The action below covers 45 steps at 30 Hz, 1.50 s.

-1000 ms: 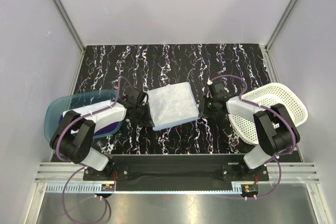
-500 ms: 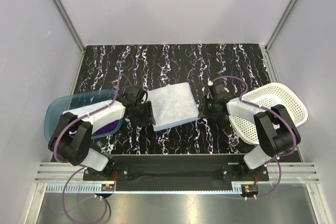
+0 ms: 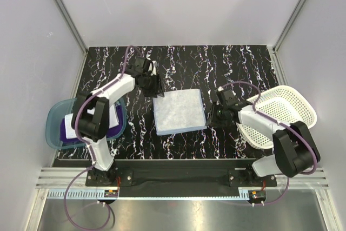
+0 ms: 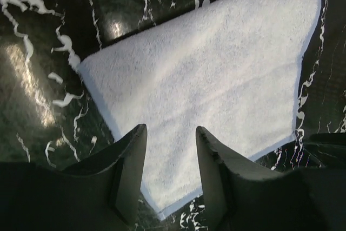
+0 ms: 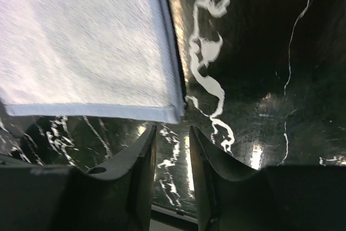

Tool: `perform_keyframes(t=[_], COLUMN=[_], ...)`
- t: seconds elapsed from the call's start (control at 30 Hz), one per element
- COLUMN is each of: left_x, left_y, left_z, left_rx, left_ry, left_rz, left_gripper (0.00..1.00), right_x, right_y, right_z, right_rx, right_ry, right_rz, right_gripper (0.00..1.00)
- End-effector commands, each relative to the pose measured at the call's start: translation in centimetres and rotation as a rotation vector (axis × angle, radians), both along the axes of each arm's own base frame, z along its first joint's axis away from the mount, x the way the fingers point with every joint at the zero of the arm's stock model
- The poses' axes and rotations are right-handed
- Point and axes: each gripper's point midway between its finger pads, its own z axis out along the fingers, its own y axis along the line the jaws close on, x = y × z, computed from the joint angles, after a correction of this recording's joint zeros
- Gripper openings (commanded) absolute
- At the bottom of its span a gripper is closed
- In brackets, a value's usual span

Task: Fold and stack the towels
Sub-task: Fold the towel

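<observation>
**As the left end effector [image 3: 153, 87] and the right end effector [image 3: 215, 116] are letting go, the folded towel [image 3: 179, 111] is lying free on the desk [image 3: 238, 63]**

Whereas a second ago both were pinching the towel's side edges with jaws together, each is now standing with its jaws apart and nothing between them. The left wrist view is showing the two fingers [image 4: 130, 166] hanging over the towel's near corner without touching it. The right wrist view is showing only bare marbled desk in the gap, with the towel's blue-edged corner lying just beyond the fingertips.

Both arms are also backing off. The left one is swinging from the towel's left edge up to its far left corner. The right one is sitting just beside the right edge, clear of the cloth.

Released, the towel is resting flat and square in the middle of the desk, its pale face up and its hem aligned. It seems to be turning slightly squarer to the desk edge than it was half a second ago.

This is probably marking the end of a fold: the cloth is holding its shape unaided. What is remaining, by my reading, is drawing both arms back from it. A purple towel [image 3: 66, 132] is already lying in the teal tub [image 3: 51, 123] on the left, while the white basket [image 3: 292, 98] is sitting on the right.
</observation>
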Motion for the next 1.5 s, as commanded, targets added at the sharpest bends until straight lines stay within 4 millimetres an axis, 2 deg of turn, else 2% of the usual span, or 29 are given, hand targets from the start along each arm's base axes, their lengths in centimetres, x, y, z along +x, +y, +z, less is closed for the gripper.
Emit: perform_keyframes(t=[0.0,0.03,0.07,0.1,0.13,0.17,0.2,0.23,0.27,0.3,0.33,0.37,0.4,0.47,0.5,0.53,0.67,0.77,0.87,0.93,0.97,1.07,1.13,1.2,1.23,1.27,1.37,1.4,1.47], left_x=[0.7,1.2,1.7,2.0,2.2,2.6,2.6,2.8,2.9,3.1,3.3,3.5,3.7,4.0,4.1,4.1,4.0,4.0,4.2,4.4,5.2,6.2,6.2,6.2,6.1,6.2,6.4,6.6,6.9], left_y=[-1.4,-1.2,-1.1,-0.9,-0.3,-0.2,0.0,0.2,0.3,0.4,0.7,0.9,0.9,1.3,1.3,1.5,2.3,2.5,1.4,0.7,0.5,1.4,2.8,3.1,2.9,2.9,2.3,2.3,1.8], left_z=[-0.4,-0.6,-0.7,-1.4,-1.9,-2.0,-2.8,-3.1,-3.4,-3.8,-4.1,-4.2,-4.5,-4.8,-5.0,-5.2,-6.4,-7.1,-6.1,-4.4,-2.9,-1.0,-1.1,-1.1,-1.2,-1.4,-2.0,-2.2,-2.6], left_rx=[-0.034,-0.017,-0.004,0.018,0.052,0.064,0.080,0.093,0.101,0.113,0.138,0.148,0.154,0.177,0.184,0.196,0.242,0.247,0.194,0.161,0.151,0.224,0.301,0.319,0.316,0.315,0.302,0.298,0.287], left_ry=[0.018,0.011,0.005,0.013,0.020,0.019,0.032,0.033,0.033,0.037,0.036,0.034,0.034,0.032,0.032,0.034,0.057,0.073,0.066,0.037,-0.001,-0.073,-0.074,-0.079,-0.080,-0.080,-0.088,-0.093,-0.091], left_rz=[-0.080,-0.067,-0.059,-0.050,-0.033,-0.031,-0.032,-0.025,-0.023,-0.018,-0.007,-0.002,-0.004,0.005,0.002,0.005,0.028,0.035,0.009,-0.034,-0.046,-0.136,-0.158,-0.218,-0.242,-0.261,-0.323,-0.344,-0.369], left_gripper=[0.46,0.46,0.46,0.45,0.45,0.45,0.45,0.45,0.45,0.45,0.45,0.45,0.45,0.45,0.45,0.45,0.46,0.47,0.48,0.48,0.49,0.50,0.51,0.51,0.52,0.52,0.52,0.52,0.51], right_x=[3.9,5.0,6.8,7.9,9.1,11.2,12.2,12.9,15.0,15.7,17.0,17.6,18.1,19.5,20.0,20.5,20.9,20.7,20.4,20.3,20.3,20.4,20.5,20.8,21.0,20.5,20.7,20.3,21.2], right_y=[0.4,0.8,2.2,2.8,3.4,4.3,4.7,4.8,5.5,5.9,6.3,6.3,6.0,5.4,4.6,4.1,2.6,2.3,2.5,2.5,2.4,2.5,2.3,2.4,2.4,3.4,4.2,3.9,3.6], right_z=[4.1,4.0,5.7,5.1,5.3,6.9,5.2,4.8,6.2,3.9,4.6,3.8,1.9,1.2,0.0,-0.3,-2.0,-2.3,-2.1,-1.6,-1.4,0.4,1.7,3.1,3.4,4.0,5.5,4.9,5.8], right_rx=[-0.035,-0.045,-0.010,-0.014,-0.016,-0.008,-0.030,-0.052,-0.043,-0.061,-0.065,-0.081,-0.107,-0.141,-0.151,-0.153,-0.161,-0.162,-0.149,-0.151,-0.151,-0.139,-0.123,-0.063,-0.055,0.025,0.152,0.163,0.171], right_ry=[-0.115,-0.131,-0.181,-0.179,-0.206,-0.257,-0.222,-0.211,-0.247,-0.198,-0.217,-0.206,-0.175,-0.192,-0.172,-0.173,-0.155,-0.160,-0.169,-0.179,-0.182,-0.207,-0.216,-0.245,-0.267,-0.276,-0.319,-0.282,-0.309], right_rz=[-0.019,0.019,0.054,0.085,0.123,0.137,0.147,0.170,0.176,0.192,0.208,0.210,0.209,0.200,0.186,0.176,0.172,0.188,0.203,0.213,0.218,0.274,0.308,0.339,0.375,0.429,0.525,0.536,0.575], right_gripper=[0.38,0.37,0.36,0.32,0.29,0.27,0.23,0.19,0.18,0.17,0.15,0.15,0.14,0.13,0.13,0.13,0.13,0.13,0.13,0.13,0.14,0.19,0.24,0.27,0.30,0.35,0.44,0.45,0.47])
